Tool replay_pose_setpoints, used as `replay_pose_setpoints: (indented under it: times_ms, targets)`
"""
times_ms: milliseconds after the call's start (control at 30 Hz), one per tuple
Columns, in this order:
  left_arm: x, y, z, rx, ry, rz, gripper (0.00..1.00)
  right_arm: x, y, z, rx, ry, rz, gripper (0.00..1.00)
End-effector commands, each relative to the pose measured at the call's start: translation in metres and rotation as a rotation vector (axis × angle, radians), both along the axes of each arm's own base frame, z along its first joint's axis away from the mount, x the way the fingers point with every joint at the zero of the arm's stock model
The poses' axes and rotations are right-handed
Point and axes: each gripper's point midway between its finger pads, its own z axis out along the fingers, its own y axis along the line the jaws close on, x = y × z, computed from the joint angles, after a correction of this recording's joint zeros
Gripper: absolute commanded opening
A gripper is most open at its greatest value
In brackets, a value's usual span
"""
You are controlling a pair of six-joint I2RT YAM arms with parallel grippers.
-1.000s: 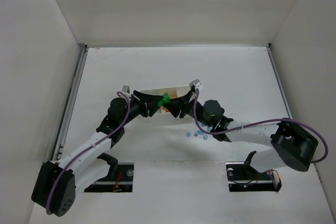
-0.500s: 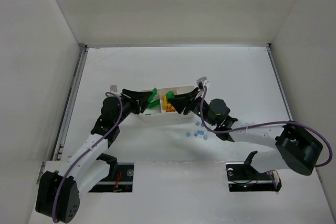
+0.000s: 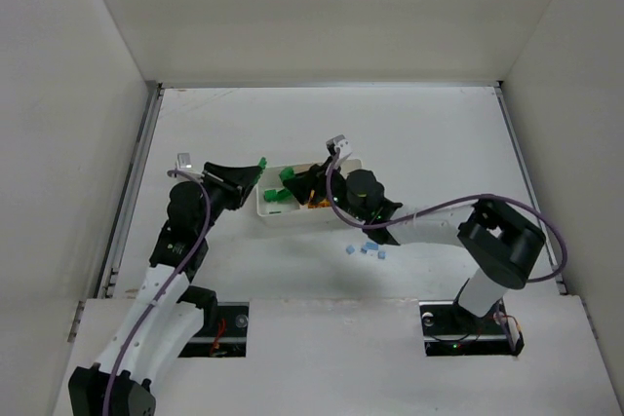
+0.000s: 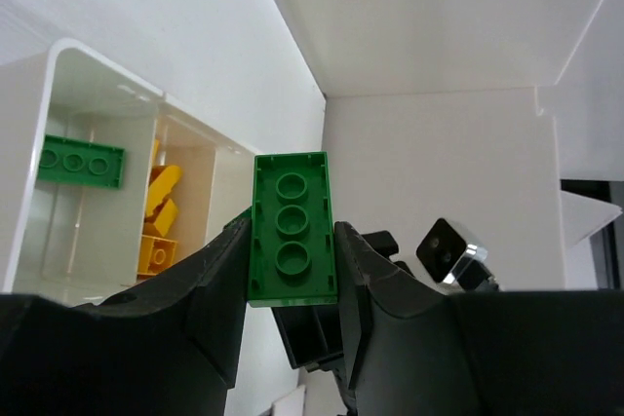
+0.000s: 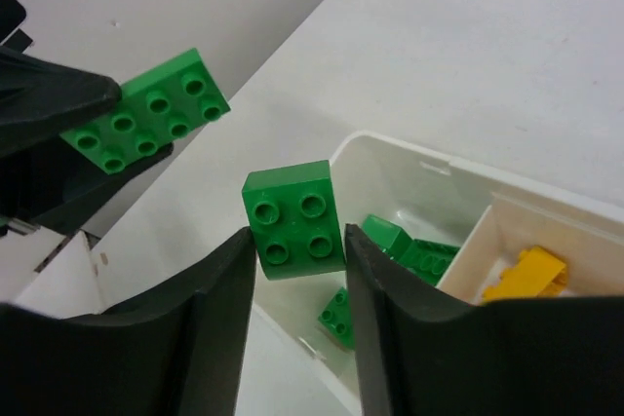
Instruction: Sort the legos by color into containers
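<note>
The white tray [image 3: 265, 207] lies mid-table. Its left compartment holds green legos [image 3: 276, 197]; the one beside it holds yellow-orange legos [image 5: 526, 275]. My left gripper [image 3: 249, 172] is shut on a long green brick [image 4: 291, 231] and holds it in the air just left of the tray. My right gripper [image 3: 297, 180] is shut on a square green brick [image 5: 292, 216] above the tray's left compartment [image 5: 409, 202]. Several tiny light-blue legos [image 3: 367, 248] lie on the table in front of the tray. The tray's right part is hidden under my right arm.
The left wrist view shows the tray's rim [image 4: 68, 51] with a green brick [image 4: 83, 161] and yellow bricks [image 4: 161, 221] inside. The right gripper is over the tray's left end, the left one just left of the tray. White walls enclose the table on three sides.
Both grippers have moved left. The left one has drawn back off the tray with its green brick. The right one has come over the left compartment with its green brick.
</note>
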Motion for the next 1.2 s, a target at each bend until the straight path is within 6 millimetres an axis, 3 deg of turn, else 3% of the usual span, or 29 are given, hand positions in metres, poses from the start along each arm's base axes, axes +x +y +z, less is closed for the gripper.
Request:
replay_pose_setpoints:
  times_ms: [0, 67, 200, 300, 400, 533, 733, 833, 967, 1067, 1167]
  targets:
    - [0.001, 0.003, -0.002, 0.077, -0.001, 0.010, 0.10, 0.007, 0.016, 0.020, 0.033, -0.018, -0.007, 0.52]
    - [0.002, 0.002, -0.004, 0.085, 0.003, 0.007, 0.10, 0.012, 0.013, 0.020, 0.026, -0.019, -0.038, 0.60]
    - [0.004, -0.001, -0.013, 0.120, 0.018, -0.006, 0.10, 0.006, -0.002, 0.026, 0.031, -0.034, -0.061, 0.61]
    - [0.005, -0.008, -0.025, 0.172, 0.044, -0.035, 0.10, -0.002, -0.021, 0.027, 0.033, -0.036, -0.087, 0.54]
    - [0.005, -0.023, -0.043, 0.270, 0.074, -0.095, 0.12, -0.008, -0.050, 0.021, 0.015, -0.021, -0.154, 0.37]
    - [0.005, -0.037, -0.068, 0.460, 0.127, -0.134, 0.14, -0.014, -0.101, -0.002, -0.058, 0.051, -0.302, 0.28]
    - [0.012, -0.038, -0.072, 0.719, 0.110, -0.090, 0.25, -0.033, -0.185, -0.055, -0.241, 0.237, -0.548, 0.27]
    - [0.016, -0.037, -0.073, 0.796, 0.108, -0.074, 0.39, -0.049, -0.214, -0.087, -0.329, 0.348, -0.632, 0.29]
    - [0.015, -0.041, -0.067, 0.824, 0.080, -0.086, 0.49, -0.063, -0.230, -0.115, -0.401, 0.437, -0.671, 0.35]
    - [0.013, -0.043, -0.057, 0.845, 0.042, -0.089, 0.52, -0.068, -0.222, -0.126, -0.441, 0.457, -0.650, 0.39]
    - [0.003, -0.055, -0.050, 0.841, 0.008, -0.142, 0.48, -0.064, -0.212, -0.131, -0.487, 0.452, -0.622, 0.40]
